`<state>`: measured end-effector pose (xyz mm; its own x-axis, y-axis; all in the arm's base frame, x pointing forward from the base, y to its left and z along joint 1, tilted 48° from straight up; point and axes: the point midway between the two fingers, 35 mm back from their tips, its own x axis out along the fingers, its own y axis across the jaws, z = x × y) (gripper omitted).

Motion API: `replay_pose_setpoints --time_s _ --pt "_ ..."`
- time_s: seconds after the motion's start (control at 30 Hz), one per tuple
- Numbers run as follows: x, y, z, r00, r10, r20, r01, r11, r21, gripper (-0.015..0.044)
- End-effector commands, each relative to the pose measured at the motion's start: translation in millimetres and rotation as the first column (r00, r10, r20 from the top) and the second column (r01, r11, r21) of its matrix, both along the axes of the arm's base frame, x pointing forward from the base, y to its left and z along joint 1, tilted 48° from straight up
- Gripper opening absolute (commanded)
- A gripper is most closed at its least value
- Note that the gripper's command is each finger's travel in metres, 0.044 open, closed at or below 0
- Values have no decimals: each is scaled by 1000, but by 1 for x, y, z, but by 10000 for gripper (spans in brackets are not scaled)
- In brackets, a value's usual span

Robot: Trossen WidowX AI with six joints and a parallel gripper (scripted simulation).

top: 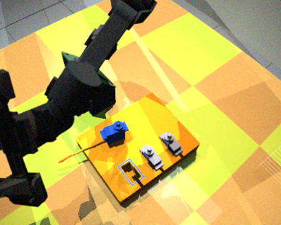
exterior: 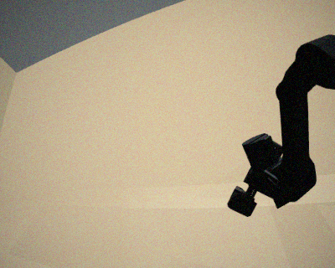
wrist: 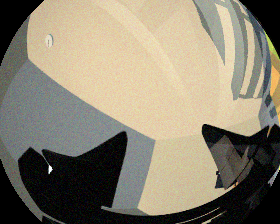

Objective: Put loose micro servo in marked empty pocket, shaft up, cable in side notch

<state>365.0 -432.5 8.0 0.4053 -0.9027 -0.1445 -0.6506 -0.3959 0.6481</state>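
The loose blue micro servo stands on the orange-yellow deck, output shaft up. Its orange cable runs left past the deck's edge. The empty pocket is a dark opening inside a blue outline, near the deck's front corner; its side notch runs to the deck's edge. My gripper is open and empty. In the top view it is at the left edge, partly cut off, well away from the servo. The wrist view shows only room walls between the fingers, not the servo or pocket.
Two grey servos sit in the deck to the right of the marked pocket. The dark arm reaches over the checkered table from the top, near the deck's back left edge. The exterior view shows only arm and walls.
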Motion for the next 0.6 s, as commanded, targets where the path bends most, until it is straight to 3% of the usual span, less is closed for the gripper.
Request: replay_pose_setpoints --time_s 0.0,0.57 --pt "0 0 -1 1000 2 -5 -2 1000 2 426" --pt "13 45 -51 872 293 -392 -231 952 199 440"
